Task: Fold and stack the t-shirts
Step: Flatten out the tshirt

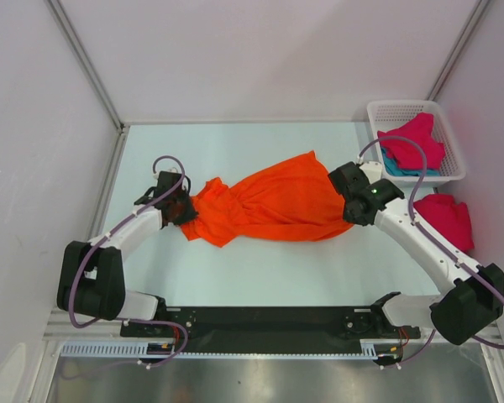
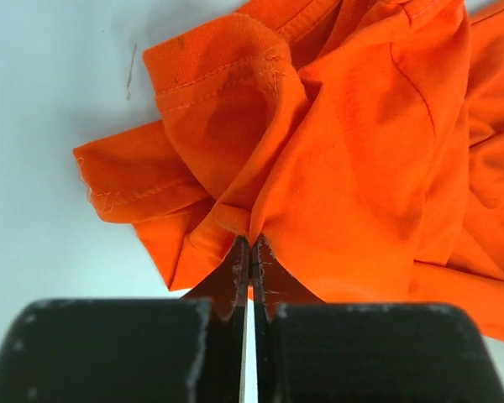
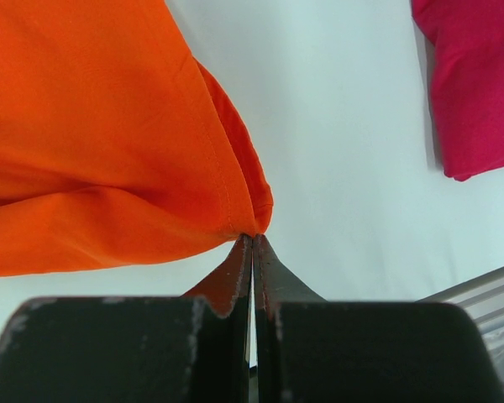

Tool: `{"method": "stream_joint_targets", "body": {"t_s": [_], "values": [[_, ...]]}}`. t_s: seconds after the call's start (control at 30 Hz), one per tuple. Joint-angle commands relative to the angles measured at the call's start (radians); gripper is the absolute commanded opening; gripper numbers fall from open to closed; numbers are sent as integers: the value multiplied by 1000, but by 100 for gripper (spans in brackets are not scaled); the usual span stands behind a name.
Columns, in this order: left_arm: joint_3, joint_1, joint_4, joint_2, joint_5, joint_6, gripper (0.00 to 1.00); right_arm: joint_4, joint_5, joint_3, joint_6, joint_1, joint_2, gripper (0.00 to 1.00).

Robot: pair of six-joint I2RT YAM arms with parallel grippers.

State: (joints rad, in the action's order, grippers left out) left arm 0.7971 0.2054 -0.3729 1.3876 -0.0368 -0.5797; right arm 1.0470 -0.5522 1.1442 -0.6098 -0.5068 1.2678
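A bright orange t-shirt [image 1: 269,206] lies bunched and stretched across the middle of the table between both arms. My left gripper [image 1: 180,210] is shut on a fold of the orange t-shirt [image 2: 344,151] at its left end, near a sleeve. My right gripper [image 1: 351,204] pinches the orange t-shirt [image 3: 92,143] at its hem corner on the right end. A magenta-red t-shirt [image 1: 447,220] lies folded at the right edge, and the magenta-red t-shirt [image 3: 475,84] shows in the right wrist view too. Another magenta-red t-shirt [image 1: 413,143] lies over a teal t-shirt [image 1: 396,168] in the basket.
A white mesh basket [image 1: 395,109] stands at the back right corner. White walls with metal rails bound the table on the left, back and right. A black rail [image 1: 269,323] runs along the near edge between the arm bases.
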Motion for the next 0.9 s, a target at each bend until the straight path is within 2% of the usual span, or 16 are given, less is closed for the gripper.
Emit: {"method": "stream_joint_targets", "body": {"t_s": [0.0,0.13,0.33,0.47,0.73,0.87], "values": [[5,6,34,-28,52,-11,0,-21,-17,19,-1,-1,-1,0],[100,6,-41,-82,83,1,0,-38,-20,46,27,13,24,0],[390,3,-294,-177,103,41,0,-1,-31,297,100,63,97,0],[554,-1,-412,-249,143,44,0,88,-45,468,108,57,110,0],[772,-1,-603,-442,224,-17,0,275,-109,604,2,-73,-42,0],[893,-3,-646,-417,235,-16,0,285,-112,646,1,-78,-45,0]]}}
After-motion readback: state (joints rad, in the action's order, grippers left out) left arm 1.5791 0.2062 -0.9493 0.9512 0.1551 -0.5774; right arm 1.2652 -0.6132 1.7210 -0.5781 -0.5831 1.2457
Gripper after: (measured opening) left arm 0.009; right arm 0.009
